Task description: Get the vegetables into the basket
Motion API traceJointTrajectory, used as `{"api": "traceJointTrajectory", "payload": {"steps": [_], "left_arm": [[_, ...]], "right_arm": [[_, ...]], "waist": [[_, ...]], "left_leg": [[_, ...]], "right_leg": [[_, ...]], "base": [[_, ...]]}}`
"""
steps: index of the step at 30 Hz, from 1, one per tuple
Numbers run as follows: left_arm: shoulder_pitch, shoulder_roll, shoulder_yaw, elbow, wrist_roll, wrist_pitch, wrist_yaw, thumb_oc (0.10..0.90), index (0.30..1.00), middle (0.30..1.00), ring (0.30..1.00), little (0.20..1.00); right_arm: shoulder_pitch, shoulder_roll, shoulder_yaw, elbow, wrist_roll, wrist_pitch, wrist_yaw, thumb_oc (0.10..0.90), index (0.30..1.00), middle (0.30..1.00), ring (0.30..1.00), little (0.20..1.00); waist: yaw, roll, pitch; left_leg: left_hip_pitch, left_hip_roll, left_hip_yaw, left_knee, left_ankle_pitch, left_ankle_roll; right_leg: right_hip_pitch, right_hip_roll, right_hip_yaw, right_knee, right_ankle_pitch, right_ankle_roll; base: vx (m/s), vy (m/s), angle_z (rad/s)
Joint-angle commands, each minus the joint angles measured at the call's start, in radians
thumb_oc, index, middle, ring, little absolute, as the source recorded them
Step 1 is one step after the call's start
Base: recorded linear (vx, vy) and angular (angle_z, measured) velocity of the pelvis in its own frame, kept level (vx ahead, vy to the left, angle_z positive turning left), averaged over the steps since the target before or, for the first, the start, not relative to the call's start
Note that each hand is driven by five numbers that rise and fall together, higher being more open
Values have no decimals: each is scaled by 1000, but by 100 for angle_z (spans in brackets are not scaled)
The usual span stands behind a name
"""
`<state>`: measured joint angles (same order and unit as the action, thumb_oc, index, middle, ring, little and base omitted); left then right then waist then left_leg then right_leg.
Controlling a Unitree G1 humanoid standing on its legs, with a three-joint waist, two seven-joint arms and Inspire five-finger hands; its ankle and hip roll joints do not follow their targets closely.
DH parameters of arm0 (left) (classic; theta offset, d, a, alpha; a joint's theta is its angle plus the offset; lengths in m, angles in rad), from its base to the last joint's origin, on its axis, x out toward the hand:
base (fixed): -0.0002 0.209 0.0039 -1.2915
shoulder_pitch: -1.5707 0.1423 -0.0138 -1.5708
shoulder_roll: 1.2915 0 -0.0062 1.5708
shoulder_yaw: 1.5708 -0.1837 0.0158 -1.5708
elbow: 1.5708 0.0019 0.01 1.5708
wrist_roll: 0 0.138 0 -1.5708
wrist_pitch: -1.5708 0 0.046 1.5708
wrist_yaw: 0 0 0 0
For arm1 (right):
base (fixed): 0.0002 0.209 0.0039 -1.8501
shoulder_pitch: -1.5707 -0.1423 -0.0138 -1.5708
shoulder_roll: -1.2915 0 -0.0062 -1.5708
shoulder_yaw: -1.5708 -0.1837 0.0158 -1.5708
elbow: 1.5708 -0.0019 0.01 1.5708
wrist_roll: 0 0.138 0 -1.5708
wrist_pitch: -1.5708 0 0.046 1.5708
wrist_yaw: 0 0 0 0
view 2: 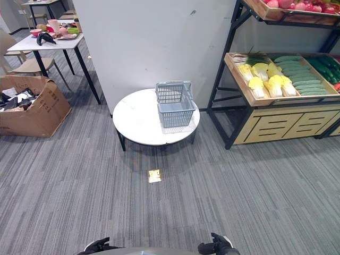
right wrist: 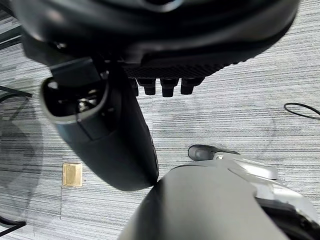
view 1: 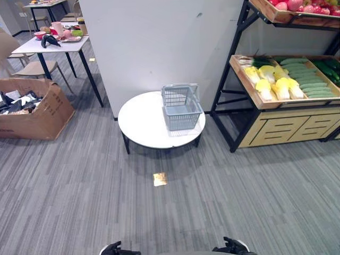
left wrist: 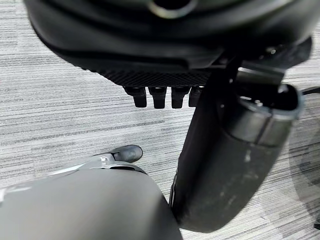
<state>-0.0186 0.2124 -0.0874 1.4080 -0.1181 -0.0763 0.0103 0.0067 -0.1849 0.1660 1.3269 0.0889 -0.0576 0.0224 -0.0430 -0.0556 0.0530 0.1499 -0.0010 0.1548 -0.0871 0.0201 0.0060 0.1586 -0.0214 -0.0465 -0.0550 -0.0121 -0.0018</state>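
Vegetables (view 1: pixel 289 79) are lying in the wooden shelf crate (view 1: pixel 249 79) at the right: yellow-white cabbages beside rows of green cucumbers, with red fruit in the crate above. A grey basket (view 1: pixel 181 108) is sitting empty on the round white bench (view 1: pixel 143 125), well apart from the shelf. A cardboard box (view 1: pixel 40 114) of clutter is standing on the floor at left. The left hand (left wrist: pixel 165 95) and right hand (right wrist: pixel 165 86) are hanging over the carpet, fingers relaxed, grasping nothing.
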Motion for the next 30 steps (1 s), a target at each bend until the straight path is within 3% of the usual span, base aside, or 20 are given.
{"api": "traceJointTrajectory", "payload": {"steps": [1,10,15,20,22,24,27,30], "left_arm": [[1,-28,-28,64,42,-2,29,900,1000,1000,1000,1000],[-12,-5,-12,47,10,-7,28,900,1000,1000,1000,1000],[-38,6,-22,22,-11,-10,31,900,1000,1000,1000,1000],[-63,10,-52,-14,-21,-14,28,900,1000,1000,1000,1000],[-66,1,-51,-23,-43,-16,22,900,1000,1000,1000,1000],[-64,-2,-53,-30,-60,-22,18,900,1000,1000,1000,1000],[-65,-5,-62,-30,-66,-24,17,900,1000,1000,1000,1000],[-51,-9,-64,-23,-63,-28,20,900,1000,1000,1000,1000]], "right_arm": [[2,-7,38,59,12,-1,-11,900,1000,1000,1000,1000],[-22,-45,18,38,33,-7,-22,900,1000,1000,1000,1000],[-48,-64,32,8,41,-13,-24,900,1000,1000,1000,1000],[-59,-85,31,-24,68,-26,-32,900,1000,1000,1000,1000],[-51,-93,24,-29,74,-30,-35,900,1000,1000,1000,1000],[-55,-104,25,-29,73,-30,-39,900,1000,1000,1000,1000],[-66,-107,28,-28,84,-29,-36,900,1000,1000,1000,1000],[-69,-106,39,-35,80,-30,-37,900,1000,1000,1000,1000]], "waist": [[-1,10,10],[0,16,33],[-5,28,71],[-21,27,119],[-24,23,134],[-12,31,153],[-4,35,162],[24,57,159]], "left_leg": [[-13,97,-9,0,11,-55],[-36,116,-12,17,21,-66],[-85,140,-25,59,25,-71],[-194,161,-41,234,1,-85],[-259,166,-46,402,10,-92],[-285,126,-107,431,46,-91],[-345,90,-124,325,55,-74],[-402,120,-140,143,167,-80]], "right_leg": [[-80,-95,4,-23,120,66],[-104,-85,5,-1,108,59],[-183,-64,4,116,60,43],[-235,-46,3,176,30,16],[-218,-47,-9,176,25,-1],[-206,-43,7,180,18,-7],[-198,-41,17,175,7,-3],[-162,-15,51,163,-17,3]], "base": [[0,0,0],[-2,-30,0],[-46,-80,1],[-51,-160,3],[43,-148,23],[73,-11,22],[108,53,0],[244,131,2]]}}
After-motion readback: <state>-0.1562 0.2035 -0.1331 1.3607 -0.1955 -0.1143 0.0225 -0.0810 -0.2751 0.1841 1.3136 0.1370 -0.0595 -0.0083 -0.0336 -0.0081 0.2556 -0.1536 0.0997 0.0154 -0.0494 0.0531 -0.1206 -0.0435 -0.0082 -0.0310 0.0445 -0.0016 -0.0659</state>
